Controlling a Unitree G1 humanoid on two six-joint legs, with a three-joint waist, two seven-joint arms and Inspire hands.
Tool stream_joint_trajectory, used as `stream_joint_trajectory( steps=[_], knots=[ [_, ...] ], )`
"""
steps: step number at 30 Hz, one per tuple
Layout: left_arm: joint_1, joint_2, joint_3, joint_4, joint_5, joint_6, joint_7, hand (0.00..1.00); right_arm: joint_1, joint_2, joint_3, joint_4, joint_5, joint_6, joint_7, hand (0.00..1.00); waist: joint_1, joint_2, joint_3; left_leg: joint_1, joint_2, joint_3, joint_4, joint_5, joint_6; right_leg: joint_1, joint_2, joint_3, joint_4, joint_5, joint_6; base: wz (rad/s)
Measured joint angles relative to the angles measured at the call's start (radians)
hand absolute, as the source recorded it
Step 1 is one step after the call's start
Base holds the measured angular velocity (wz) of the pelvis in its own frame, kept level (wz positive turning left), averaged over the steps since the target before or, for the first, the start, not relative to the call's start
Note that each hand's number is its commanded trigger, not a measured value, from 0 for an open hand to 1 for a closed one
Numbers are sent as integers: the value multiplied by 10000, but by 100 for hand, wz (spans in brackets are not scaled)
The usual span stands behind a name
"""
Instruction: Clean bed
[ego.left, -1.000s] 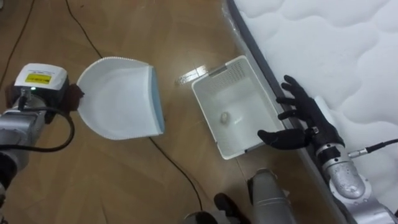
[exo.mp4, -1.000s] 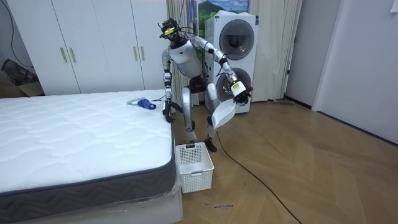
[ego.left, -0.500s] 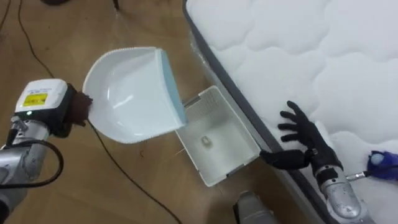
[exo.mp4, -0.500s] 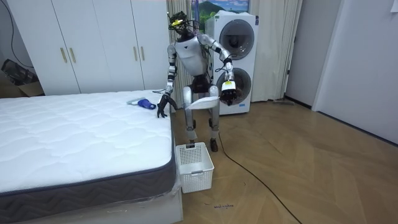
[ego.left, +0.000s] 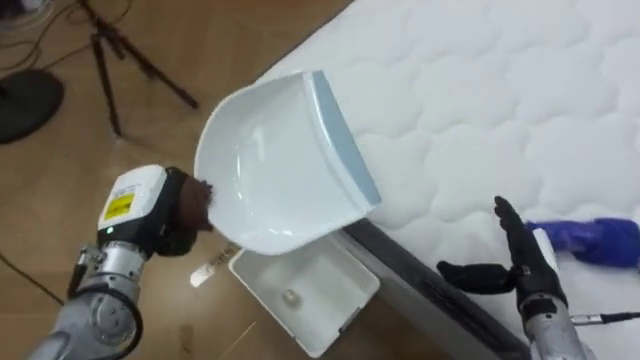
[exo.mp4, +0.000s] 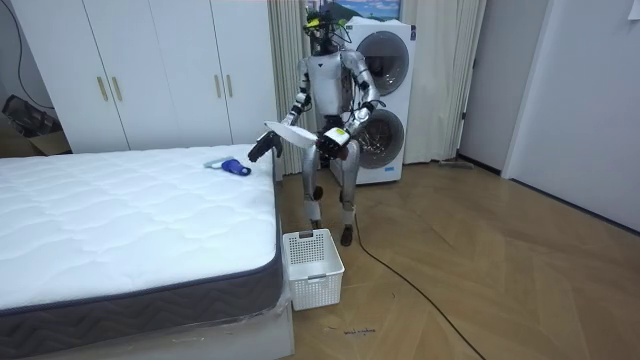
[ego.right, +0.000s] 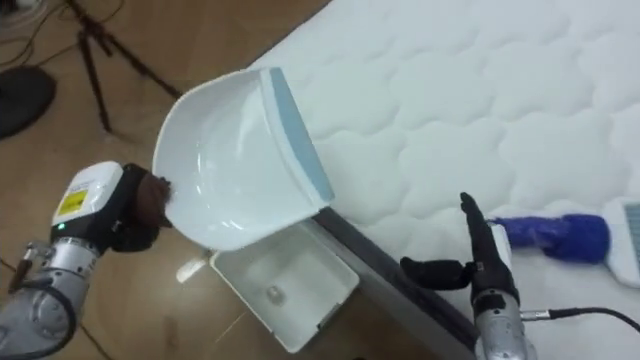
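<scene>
At the bedside, mid-job: I hold the white dustpan (ego.left: 280, 170) up over the edge of the bed (ego.left: 480, 90), the fingers of my left hand (ego.left: 188, 208) curled round its handle. My right hand (ego.left: 520, 268) hovers just above the mattress with fingers straight and spread, thumb out to the side, holding nothing. It is near the blue brush (ego.left: 590, 240), which lies flat on the quilting.

By my reading the work is partly done. One small scrap (ego.left: 290, 296) sits in the white basket (ego.left: 325, 305) on the floor against the bed frame, and the stretch of mattress I can see looks bare of litter. The brush is not yet picked up.

The pan is hollow side up. Its long axis runs from the handle at lower left to the blue lip at the right, which points at the mattress. The brush lies crosswise, handle end toward my right hand.
</scene>
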Motion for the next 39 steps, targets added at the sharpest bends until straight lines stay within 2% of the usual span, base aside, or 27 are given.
stream_joint_trajectory(
  steps=[1,2,3,4,5,6,7,9,10,11,12,14,17,22,24,29,30,31,32,33,34,35,36,37,38,39],
  knots=[
    [106,-354,-33,0,11,-3,-29,100,64,5,-22,5,64,21,-2,0,222,-21,-7,223,145,866,-175,92,7,264,-455,-1161,826,-492,-19,-106],
    [150,-589,-93,2,-94,-24,-43,100,47,0,-41,-18,183,16,-37,0,402,-45,-16,438,165,1659,-351,146,43,664,-1016,-1796,1376,-1021,103,-105],
    [151,-684,-116,2,-243,-20,-49,100,38,1,-42,-32,190,-6,-61,0,498,-47,-17,488,174,2040,-376,147,46,890,-1317,-2035,1545,-1242,251,-109],
    [153,-787,-121,1,-579,-15,-48,100,3,5,50,-44,173,-32,-102,0,671,-75,-19,575,190,2780,-389,148,49,1297,-1835,-2333,1630,-1528,563,-114],
    [157,-835,-79,0,-788,-13,-47,100,10,17,227,-34,120,-85,-178,0,849,-138,-25,637,191,3270,-364,148,49,1599,-2151,-2403,1488,-1666,777,-109],
    [175,-845,-45,-1,-807,-11,-46,100,12,35,305,-25,110,-110,-179,0,860,-176,-16,660,193,3403,-287,149,46,1710,-2194,-2400,1230,-1703,848,-94],
    [230,-874,-24,-1,-842,-6,-43,100,45,104,392,0,123,-144,-178,0,813,-245,-3,706,170,3471,-254,173,6,1761,-2081,-2410,671,-1766,874,-93],
    [471,-1050,123,-9,-845,-23,-45,100,30,242,478,10,123,-164,-143,0,940,-340,5,753,97,2852,-292,226,-75,1826,-1823,-2036,66,-1757,807,-119],
    [685,-1201,240,-12,-839,-24,-48,100,32,300,544,15,123,-187,-104,0,977,-345,-7,754,110,2109,-287,267,-146,1902,-1687,-2035,-113,-1568,661,-119],
    [782,-1218,240,-15,-840,-27,-111,100,46,335,570,15,41,-234,-26,0,901,-378,3,748,133,1549,-278,299,-201,1997,-1641,-2288,-296,-1419,571,-98],
    [786,-1218,238,-15,-819,-28,-153,100,47,339,572,15,-44,-240,-16,0,786,-408,9,746,158,1432,-266,315,-227,2018,-1600,-2322,-366,-1358,542,-50],
    [760,-1218,239,-15,-782,-88,-213,100,58,342,482,15,-113,-262,63,0,337,-494,10,722,275,1463,-260,354,-266,2018,-1414,-2222,-565,-1192,438,-20],
    [920,-1231,242,-20,-793,-115,-306,100,145,402,194,15,-153,-267,255,0,12,-548,-9,785,354,1623,-333,404,-295,1996,-1318,-2096,-603,-1127,369,-15],
    [1176,-1235,236,-25,-782,-115,-844,100,378,405,135,15,-141,-432,619,0,-107,-657,-72,974,499,1794,-285,482,-434,2069,-1117,-1948,-697,-1043,225,-13],
    [1204,-1234,235,-24,-777,-115,-903,100,465,404,79,77,-200,-564,767,0,-162,-662,-74,968,587,1792,-234,504,-477,2154,-1017,-1951,-863,-999,155,-2],
    [1228,-1230,234,-19,-779,-115,-932,100,777,404,-191,245,-487,-568,941,0,-219,-654,-71,1070,755,1775,-151,570,-591,2333,-797,-1921,-1189,-924,29,-6],
    [1259,-1253,236,-18,-779,-114,-934,100,823,400,-308,329,-454,-581,1063,0,-168,-656,-70,1149,762,1665,-131,574,-599,2338,-721,-1716,-1185,-925,5,-47],
    [1315,-1298,237,-8,-781,-114,-932,100,771,398,-389,596,-453,-606,1122,0,-49,-628,-59,1167,741,1208,10,575,-601,2329,-604,-1383,-1179,-923,-12,-82],
    [1426,-1355,242,23,-783,-114,-916,100,687,394,-421,898,-493,-598,1162,0,66,-573,-51,1164,620,376,193,575,-601,2333,-468,-999,-1184,-912,-49,-84],
    [1508,-1373,244,42,-781,-115,-914,100,659,394,-420,1016,-551,-585,1162,0,109,-530,-52,1165,544,-145,274,575,-601,2340,-387,-791,-1180,-910,-62,-103],
    [1748,-1391,244,54,-772,-117,-914,100,668,392,-422,1267,-812,-575,1167,0,205,-457,-71,1214,396,-1050,382,579,-602,2349,-221,-328,-1171,-884,-102,-112],
    [2022,-1408,283,55,-776,-117,-915,100,732,388,-426,1391,-1090,-496,1208,0,288,-374,-101,1281,323,-1547,477,579,-605,2427,-69,97,-1162,-827,-157,-117],
    [2186,-1418,309,53,-778,-117,-913,100,784,383,-418,1404,-1214,-453,1244,0,364,-326,-109,1336,269,-1744,476,585,-614,2446,-6,290,-1154,-782,-181,-110],
    [2469,-1437,311,52,-757,-117,-915,100,884,380,-414,1506,-1250,-444,1306,0,378,-295,-121,1407,171,-2169,414,579,-656,2454,114,741,-1086,-760,-196,-96],
    [2629,-1470,287,49,-750,-121,-922,100,868,370,-409,1785,-1242,-426,1387,0,387,-280,-119,1385,-36,-2649,117,592,-777,2428,166,1129,-986,-754,-199,-85],
    [2663,-1488,276,43,-750,-122,-930,100,878,354,-408,1893,-1240,-392,1436,0,387,-323,-87,1289,-88,-2776,-113,645,-804,2395,189,1221,-951,-756,-195,-67]
  ],
)
